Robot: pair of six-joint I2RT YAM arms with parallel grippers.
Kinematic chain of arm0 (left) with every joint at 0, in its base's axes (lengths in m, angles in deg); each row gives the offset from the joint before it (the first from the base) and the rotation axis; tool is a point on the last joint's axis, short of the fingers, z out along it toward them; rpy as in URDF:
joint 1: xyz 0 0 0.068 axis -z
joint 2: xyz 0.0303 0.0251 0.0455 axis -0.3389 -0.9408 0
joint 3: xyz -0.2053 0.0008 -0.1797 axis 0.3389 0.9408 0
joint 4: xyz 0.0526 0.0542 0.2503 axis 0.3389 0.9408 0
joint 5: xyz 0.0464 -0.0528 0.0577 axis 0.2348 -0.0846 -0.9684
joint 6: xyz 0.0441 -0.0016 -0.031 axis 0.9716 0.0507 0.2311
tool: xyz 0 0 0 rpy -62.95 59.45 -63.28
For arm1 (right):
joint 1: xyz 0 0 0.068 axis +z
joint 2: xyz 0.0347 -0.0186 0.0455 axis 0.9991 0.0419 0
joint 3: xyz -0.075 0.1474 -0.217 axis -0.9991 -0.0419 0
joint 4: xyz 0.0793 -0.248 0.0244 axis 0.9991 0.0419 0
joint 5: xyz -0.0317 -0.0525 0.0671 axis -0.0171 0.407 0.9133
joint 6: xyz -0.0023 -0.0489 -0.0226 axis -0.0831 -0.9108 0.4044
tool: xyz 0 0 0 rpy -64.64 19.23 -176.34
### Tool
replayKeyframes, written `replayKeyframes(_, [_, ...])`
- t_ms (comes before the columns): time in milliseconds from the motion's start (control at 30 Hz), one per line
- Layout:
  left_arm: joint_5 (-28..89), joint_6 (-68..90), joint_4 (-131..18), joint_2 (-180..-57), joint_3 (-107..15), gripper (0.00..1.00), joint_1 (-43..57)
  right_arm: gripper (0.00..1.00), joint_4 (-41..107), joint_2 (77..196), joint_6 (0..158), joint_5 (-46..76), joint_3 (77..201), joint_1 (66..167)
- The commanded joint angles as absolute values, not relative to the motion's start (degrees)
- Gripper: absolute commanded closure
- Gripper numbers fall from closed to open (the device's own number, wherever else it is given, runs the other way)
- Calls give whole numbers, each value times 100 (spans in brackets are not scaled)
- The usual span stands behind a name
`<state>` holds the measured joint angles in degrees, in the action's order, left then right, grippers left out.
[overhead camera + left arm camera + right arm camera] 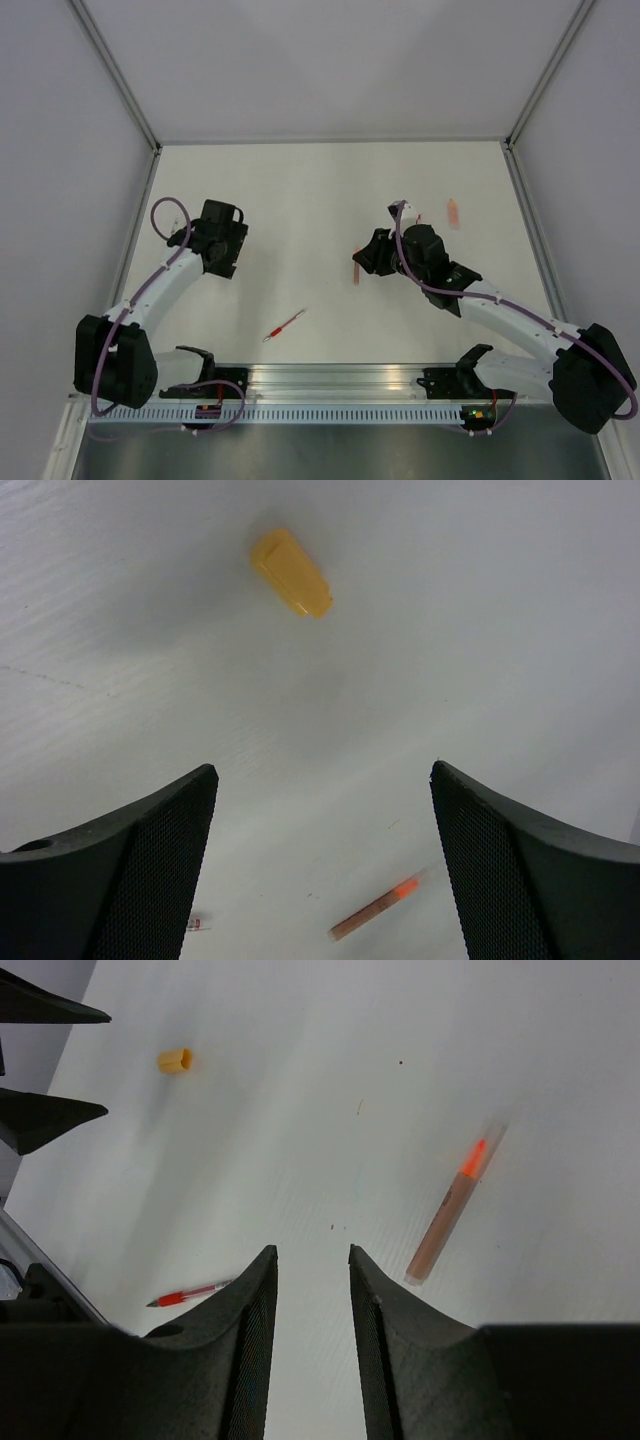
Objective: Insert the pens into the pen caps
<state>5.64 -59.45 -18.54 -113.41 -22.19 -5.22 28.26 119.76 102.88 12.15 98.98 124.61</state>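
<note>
The left gripper is hanging over the white table with its black textured fingers standing wide apart and gripping nothing. The right gripper is holding its jaws only a narrow slot apart, and bare tabletop is showing through that slot, so it too is carrying nothing and touching nothing. Ahead of the left fingers a stubby yellow-orange plastic cap is lying on its side, apart from everything else. Beside the right fingers, near but not touching them, a slim orange pen with a brighter tip is lying flat. Further off, toward the arm bases, a thin red pen is resting alone. A short pale orange piece is sitting far out on the right, too small to say whether it is a cap. Both pen and cap are probably very light, rigid and smooth, so each is likely to roll or skid when nudged. The pen is best pinched across its barrel near the middle, leaving the tip end free to enter a cap. The cap is best squeezed across its body with the open mouth left clear. No pen is seated in a cap yet, as far as these views are showing.
</note>
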Motion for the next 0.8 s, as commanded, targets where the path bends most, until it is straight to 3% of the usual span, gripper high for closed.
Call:
replayKeyframes(0, [334, -7431, -334, -11950, -3110, 10, -548, 60, 2583, 11697, 10363, 1311, 9854, 12487])
replayKeyframes(300, [914, -8021, 349, -13253, -4037, 11, -821, 59, 2952, 10564, 10345, 319, 9714, 12487])
replayKeyframes(767, [1257, -7916, -276, -14563, -4353, 13, -1111, 59, 2970, 10264, 10381, 502, 9714, 12487])
